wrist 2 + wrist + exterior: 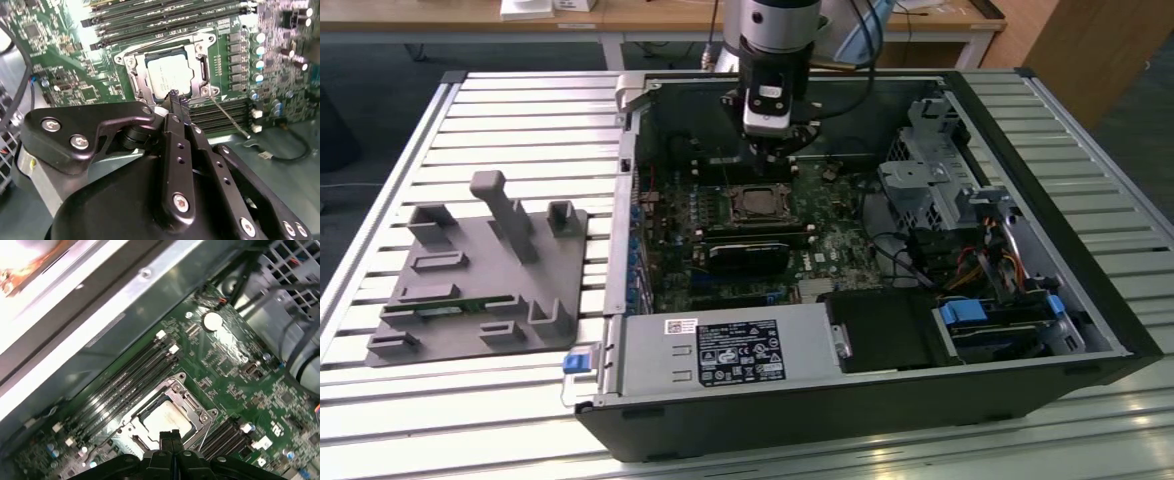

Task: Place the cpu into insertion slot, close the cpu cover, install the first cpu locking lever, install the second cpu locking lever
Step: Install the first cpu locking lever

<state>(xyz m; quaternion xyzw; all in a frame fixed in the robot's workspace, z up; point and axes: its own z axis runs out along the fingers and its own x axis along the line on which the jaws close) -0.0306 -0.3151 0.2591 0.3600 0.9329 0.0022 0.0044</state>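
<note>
On the slatted table [480, 100] stands an open computer case [881, 420], with a grey parts stand [480, 270] close beside it on the exterior view's left. Inside, the green board [65, 65] lies flat, hemmed by the power box [720, 352], the drive cage [927, 180] and a tangle of cables [974, 265]; none of these reaches the work spot. The claw [175, 96] hangs low over the socket [730, 203], its fingers pressed together and holding nothing. The chip [167, 75] already lies in the socket, and the cover [136, 80] appears folded down around it, so the work in hand is most likely a locking lever. One thin lever [231, 120] sticks out loose just beside the socket. A second wire [165, 41] runs along the opposite edge, and I cannot tell whether it is hooked. To do this well, the closed tip should bear on the lever alone, push steadily down and under its hook, and stay off the chip's face. Memory slots [165, 15] flank the socket, and a row of small cans [259, 50] stands near, so there is little room for a slip.
</note>
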